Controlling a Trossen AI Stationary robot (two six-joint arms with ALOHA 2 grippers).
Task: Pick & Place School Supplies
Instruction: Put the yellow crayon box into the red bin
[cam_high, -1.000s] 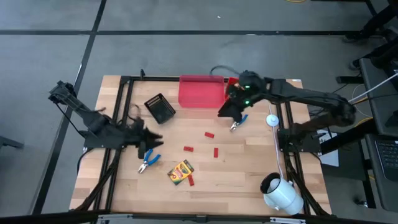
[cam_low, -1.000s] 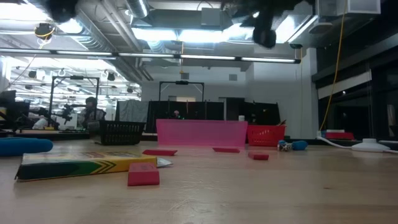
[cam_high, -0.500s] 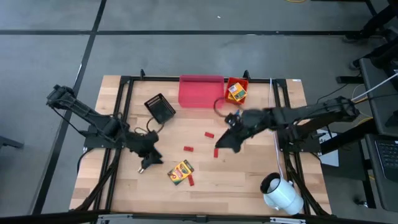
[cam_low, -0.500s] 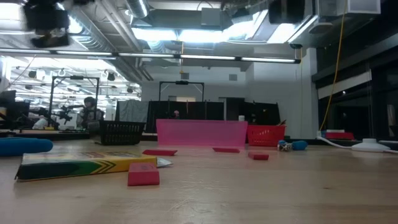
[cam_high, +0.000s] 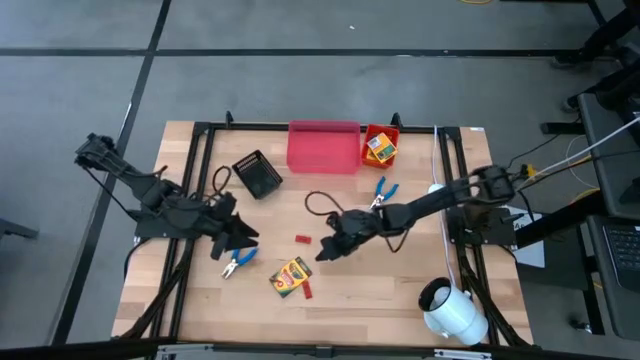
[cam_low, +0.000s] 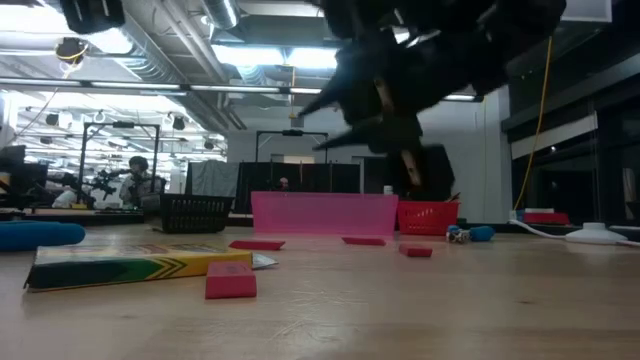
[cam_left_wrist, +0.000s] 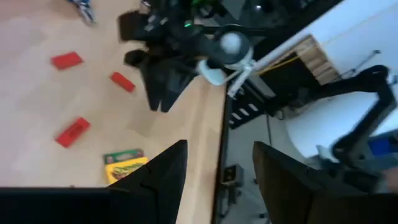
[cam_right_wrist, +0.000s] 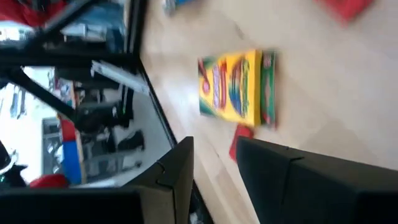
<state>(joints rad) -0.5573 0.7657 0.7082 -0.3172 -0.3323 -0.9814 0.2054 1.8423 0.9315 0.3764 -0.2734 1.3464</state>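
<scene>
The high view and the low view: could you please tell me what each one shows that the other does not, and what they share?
Only the high view shows the white cylinder, the crayon box inside the orange bin, and the left gripper near blue-handled pliers.

Only the low view shows the room behind, with a seated person.

Both show the pink bin, black mesh bin, the crayon box on the table, red pieces, and the right gripper mid-table.

crayon box (cam_high: 290, 275) beside pliers (cam_high: 238, 261)
</scene>
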